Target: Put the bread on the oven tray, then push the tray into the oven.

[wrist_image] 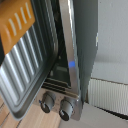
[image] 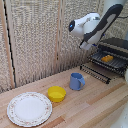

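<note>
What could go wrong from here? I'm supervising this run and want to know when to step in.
1. The bread already lies on the oven pan, which still sticks out of the oven; a jerky push could roll it off.
2. The pan looks tilted in the wrist view, so it may miss the brackets and jam.
3. The open door hangs below the pan; the arm might bump it.

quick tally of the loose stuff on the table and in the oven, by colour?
Yellow: 1, the bowl
Blue: 1, the mug
White, patterned rim: 1, the plate
Orange-brown: 1, the bread on the oven pan
Dark: 1, that pan
Total: 5
</note>
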You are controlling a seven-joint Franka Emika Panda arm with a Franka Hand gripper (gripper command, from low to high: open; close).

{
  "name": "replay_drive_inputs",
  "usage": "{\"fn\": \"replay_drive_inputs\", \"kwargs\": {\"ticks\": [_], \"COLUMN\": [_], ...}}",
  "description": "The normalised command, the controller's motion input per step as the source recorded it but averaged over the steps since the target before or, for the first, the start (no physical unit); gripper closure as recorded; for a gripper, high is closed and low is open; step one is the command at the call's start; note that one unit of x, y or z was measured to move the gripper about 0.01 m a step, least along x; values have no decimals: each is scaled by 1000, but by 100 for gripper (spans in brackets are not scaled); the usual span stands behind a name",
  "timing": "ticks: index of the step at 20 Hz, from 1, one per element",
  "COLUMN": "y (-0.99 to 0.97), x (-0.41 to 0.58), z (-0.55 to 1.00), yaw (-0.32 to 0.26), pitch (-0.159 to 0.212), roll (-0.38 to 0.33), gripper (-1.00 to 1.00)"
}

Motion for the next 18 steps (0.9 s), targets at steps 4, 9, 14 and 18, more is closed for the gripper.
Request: {"fn": "replay_drive_inputs", "kwargs": {"ticks": [4,9,14,18], "y": [24,115,130,29], "x": [48,37,-43,-410], "z": [-437,-339,-264,-130], "yaw": [262,192,31,-21], "pitch": [153,166,129,22], "roll": [-188,-184,-154,-140], "gripper": [-100,-100,-100,-100]}}
